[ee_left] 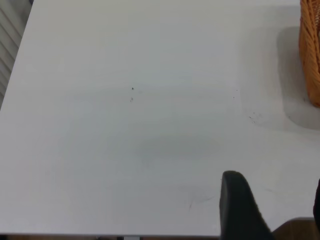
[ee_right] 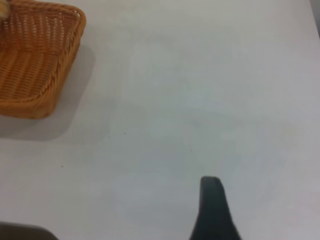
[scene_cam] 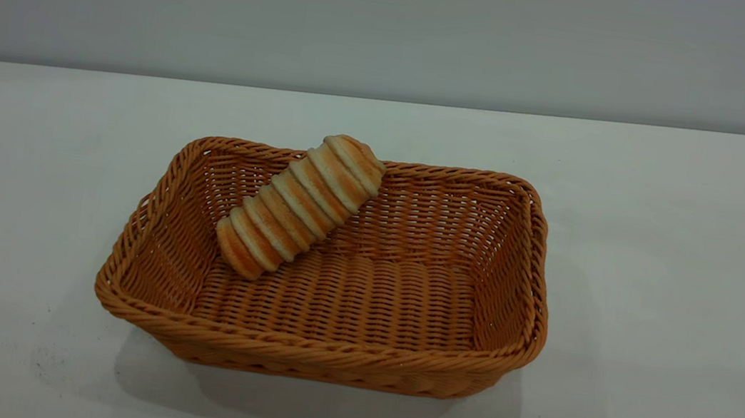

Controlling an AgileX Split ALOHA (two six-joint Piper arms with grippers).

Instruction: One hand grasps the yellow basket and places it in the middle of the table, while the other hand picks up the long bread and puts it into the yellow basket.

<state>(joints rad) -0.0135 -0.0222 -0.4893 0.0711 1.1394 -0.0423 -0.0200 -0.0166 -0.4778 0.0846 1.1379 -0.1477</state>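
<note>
- Table [scene_cam: 659, 275]: white, bore the basket near its middle.
- Basket [scene_cam: 324, 361]: sat flat, well apart from both my grippers.
- Bread [scene_cam: 299, 205]: inside, tilted against the far wall; a nudge to the basket might roll it.
- Left gripper [ee_left: 275, 210], right gripper [ee_right: 235, 215]: empty; fingers well apart on the left, finger spacing on the right I could not tell.

Exterior cam looks from front, slightly above, close to the yellow basket [scene_cam: 324, 303], which fills centre of the table [scene_cam: 659, 275]; grey wall behind. Left wrist cam looks down on table, basket only at frame edge. Right wrist cam also looks down, basket corner farther off. All 3 views share the basket.
</note>
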